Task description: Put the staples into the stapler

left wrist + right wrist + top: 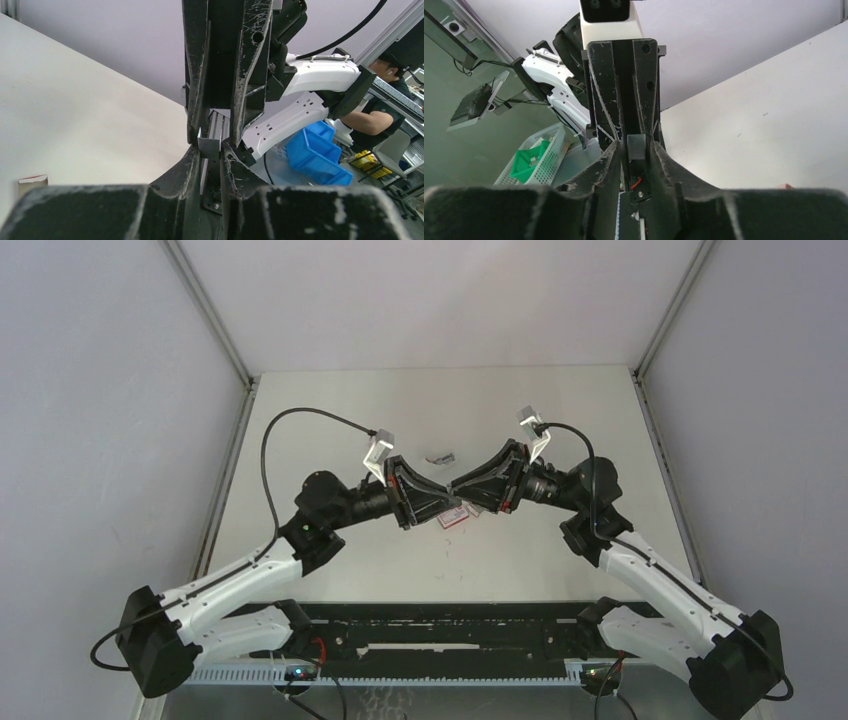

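My left gripper (445, 503) and right gripper (463, 489) meet tip to tip above the middle of the table. The left one holds a small silvery-grey staple strip. It shows between my left fingertips in the left wrist view (210, 146) and between my right fingertips in the right wrist view (637, 147). The left gripper is closed narrowly on it; the right one is opening. The red-and-white staple box (455, 519) lies on the table just below the tips, and its corner shows in the left wrist view (32, 181). I cannot make out a stapler.
A small grey object (440, 457) lies on the table just behind the grippers; I cannot tell what it is. The white table (330, 410) is fenced by metal rails left (232, 470) and right (660, 460). Blue bins (317, 155) stand off the table.
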`<state>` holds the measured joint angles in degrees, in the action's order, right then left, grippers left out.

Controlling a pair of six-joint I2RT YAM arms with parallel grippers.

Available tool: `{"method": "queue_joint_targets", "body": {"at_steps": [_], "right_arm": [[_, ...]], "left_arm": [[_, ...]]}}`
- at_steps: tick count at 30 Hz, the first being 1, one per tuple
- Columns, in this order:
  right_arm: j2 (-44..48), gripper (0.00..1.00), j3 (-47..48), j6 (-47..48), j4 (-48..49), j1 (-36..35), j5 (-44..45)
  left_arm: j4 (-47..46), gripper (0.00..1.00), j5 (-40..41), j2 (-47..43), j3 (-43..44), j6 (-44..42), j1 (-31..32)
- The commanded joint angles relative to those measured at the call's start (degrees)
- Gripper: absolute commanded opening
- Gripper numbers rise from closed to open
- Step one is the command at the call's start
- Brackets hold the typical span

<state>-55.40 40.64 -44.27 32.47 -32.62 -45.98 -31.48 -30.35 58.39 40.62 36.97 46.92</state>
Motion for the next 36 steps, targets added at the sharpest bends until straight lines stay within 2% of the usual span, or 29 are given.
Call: {"method": "queue_joint_targets", "body": {"at_steps": [1, 6, 10, 15, 18, 22, 26, 31, 36], "right_arm": [[2.1, 0.29, 0.4, 2.8, -2.8, 1.2, -0.2], [3.2, 0.4, 0.7, 4.1, -5.1, 2.7, -0.2], [4.1, 0.47, 2.0, 6.2, -9.4, 4.4, -1.2], [3.3, 0.57, 8.4, 15.7, -26.3, 5.2, -5.3], [2.5, 0.59, 11.8, 22.7, -37.4, 5.2, -5.8], [1.1, 0.61, 13.8, 25.4, -44.8, 5.1, -8.6], [-0.7, 0.61, 14.8, 26.8, -48.0, 3.3, -10.8], [-2.0, 0.61, 14.8, 26.6, -47.0, 0.7, -13.9], [-3.4, 0.6, 14.8, 26.0, -46.1, 0.1, -14.6]], "left_arm": [[1.5, 0.12, -0.5, -2.3, 1.7, -1.4, 0.3], [6.1, 0.1, -1.8, -2.6, 1.9, -3.5, 0.3], [13.3, 0.09, -3.8, -2.4, 3.6, -7.6, 0.3], [26.6, 0.07, -7.5, -1.2, 7.4, -14.4, 0.3], [26.4, 0.06, -10.5, -0.4, 7.2, -13.3, 0.5], [29.7, 0.06, -10.8, -0.3, 8.0, -14.8, 1.1], [35.2, 0.06, -11.4, 0.6, 10.5, -17.7, 1.8], [40.9, 0.06, -12.5, 1.2, 12.9, -21.0, 2.3], [41.9, 0.06, -13.5, 2.1, 13.6, -21.8, 2.7]]}}
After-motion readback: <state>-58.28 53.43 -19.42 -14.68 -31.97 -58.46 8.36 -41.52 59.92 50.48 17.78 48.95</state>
